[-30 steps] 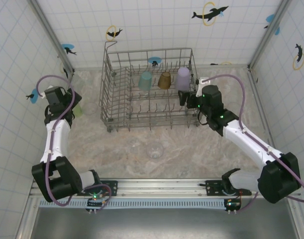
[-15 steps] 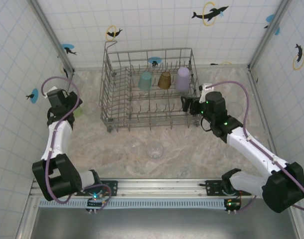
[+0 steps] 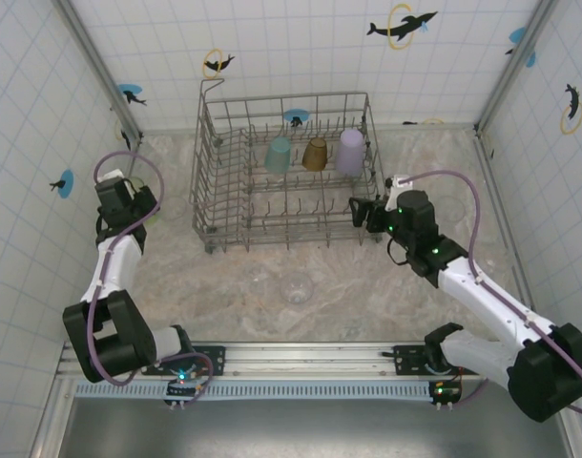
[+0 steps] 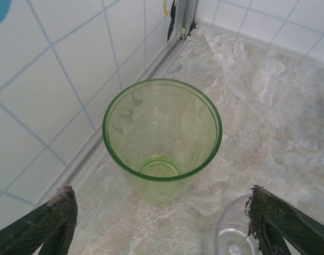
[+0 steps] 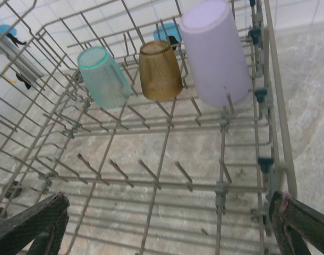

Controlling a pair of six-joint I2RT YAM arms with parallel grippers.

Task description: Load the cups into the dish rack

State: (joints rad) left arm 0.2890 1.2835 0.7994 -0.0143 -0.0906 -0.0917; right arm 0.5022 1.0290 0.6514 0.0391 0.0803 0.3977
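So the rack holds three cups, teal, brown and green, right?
Not quite: the third cup in the dish rack is lavender, not green. The right wrist view shows it beside the brown cup and the teal cup.

One dish rack (image 3: 281,205); four coloured cups (image 3: 315,153).

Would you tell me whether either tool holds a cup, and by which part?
Nothing is held: the left tool is open, clear of the light green cup, and the right tool is open too.
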